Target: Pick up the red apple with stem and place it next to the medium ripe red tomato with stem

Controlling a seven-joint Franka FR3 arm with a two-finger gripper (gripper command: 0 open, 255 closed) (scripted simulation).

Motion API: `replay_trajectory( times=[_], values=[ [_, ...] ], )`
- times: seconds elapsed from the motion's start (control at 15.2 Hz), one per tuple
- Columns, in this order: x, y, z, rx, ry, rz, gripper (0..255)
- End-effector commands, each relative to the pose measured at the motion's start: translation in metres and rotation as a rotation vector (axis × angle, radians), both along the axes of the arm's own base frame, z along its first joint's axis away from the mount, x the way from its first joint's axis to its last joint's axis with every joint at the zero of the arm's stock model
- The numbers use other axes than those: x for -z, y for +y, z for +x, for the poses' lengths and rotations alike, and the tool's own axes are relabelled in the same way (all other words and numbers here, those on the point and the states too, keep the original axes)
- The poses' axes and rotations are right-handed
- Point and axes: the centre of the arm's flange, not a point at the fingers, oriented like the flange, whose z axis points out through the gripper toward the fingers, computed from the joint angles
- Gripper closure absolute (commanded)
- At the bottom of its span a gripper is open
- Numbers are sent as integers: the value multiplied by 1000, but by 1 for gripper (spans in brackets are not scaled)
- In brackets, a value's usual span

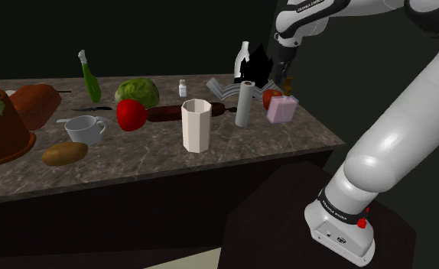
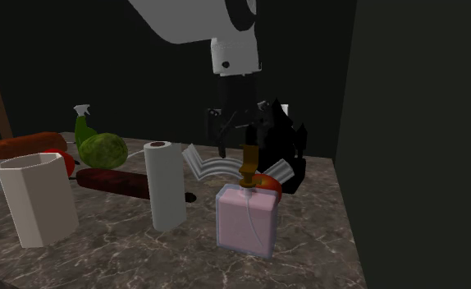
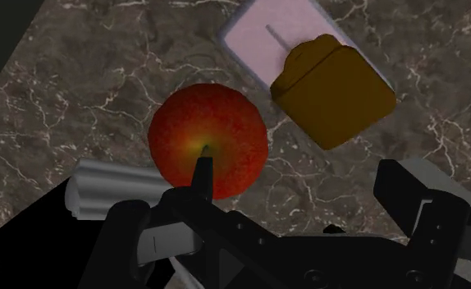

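The red apple [image 1: 271, 98] with a dark stem stands on the marble counter [image 1: 287, 137], close behind a pink perfume bottle [image 1: 281, 109]. In the wrist view the apple [image 3: 208, 141] lies just ahead of my gripper [image 3: 283, 238], beside the bottle's brown cap [image 3: 334, 92]. My gripper [image 1: 281, 72] hangs open a little above the apple [image 2: 268, 184], and its fingers [image 2: 224, 139] touch nothing. The red tomato [image 1: 131, 115] sits farther to the shoulder view's left, between a white mug [image 1: 84, 128] and a tall white cup [image 1: 196, 126].
A paper towel roll [image 1: 245, 104] stands just left of the apple, with a black spiky object [image 1: 256, 65] behind it. A dark red roll [image 1: 176, 113], cabbage [image 1: 138, 92], green spray bottle [image 1: 90, 76] and potato [image 1: 64, 153] crowd the counter's left part. The counter's edge runs near the bottle.
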Motion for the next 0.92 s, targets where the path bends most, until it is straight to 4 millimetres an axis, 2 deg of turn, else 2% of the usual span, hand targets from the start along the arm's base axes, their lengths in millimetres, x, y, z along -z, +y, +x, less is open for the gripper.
replay_trajectory(
  times=[0.0,0.2,0.26,0.73,0.86],
  values=[
    [11,-22,13,-18,3,1,0],
    [28,-52,34,-42,8,4,0],
    [29,-55,36,-44,9,5,0],
    [69,-58,36,-44,9,5,0],
    [69,-58,36,-44,9,5,0]
  ],
)
